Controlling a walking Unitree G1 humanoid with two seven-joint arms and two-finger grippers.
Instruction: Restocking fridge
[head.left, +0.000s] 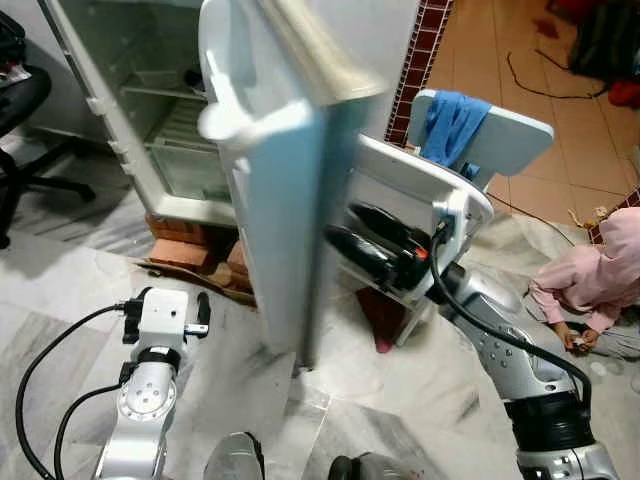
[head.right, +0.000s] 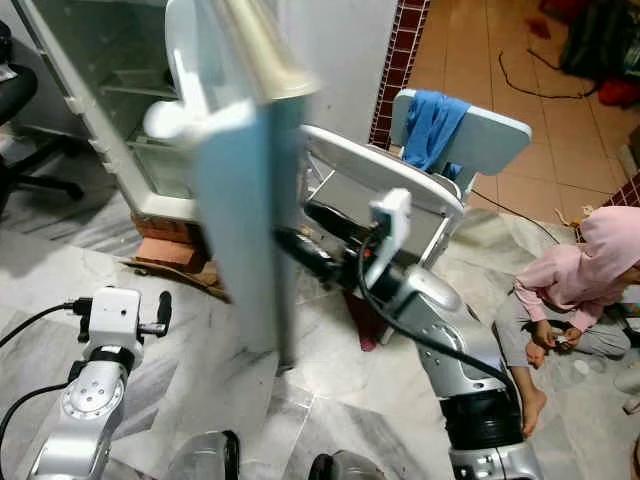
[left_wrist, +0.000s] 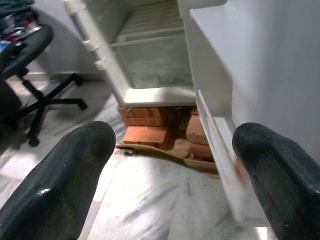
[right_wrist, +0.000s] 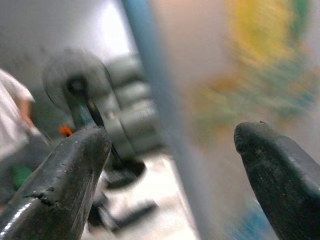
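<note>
Fridge (head.left: 150, 110): stands on bricks (left_wrist: 150, 135) on the marble floor (head.left: 70, 290), cabinet exposed, shelves look bare
Fridge door (head.left: 270, 200): swung wide, edge-on between the two arms, blurred
Right gripper (head.right: 300, 245): reaches to the door's outer face, fingers (right_wrist: 70, 175) spread apart, grasping nothing
Left gripper (left_wrist: 170, 165): low over the floor facing the cabinet, fingers spread, empty
Bystander: person (head.left: 590, 280) sits on the floor at the right, beside a chair (head.left: 480, 140)
Progress: door is off the cabinet; no goods in hand, stocking seems yet to start
</note>
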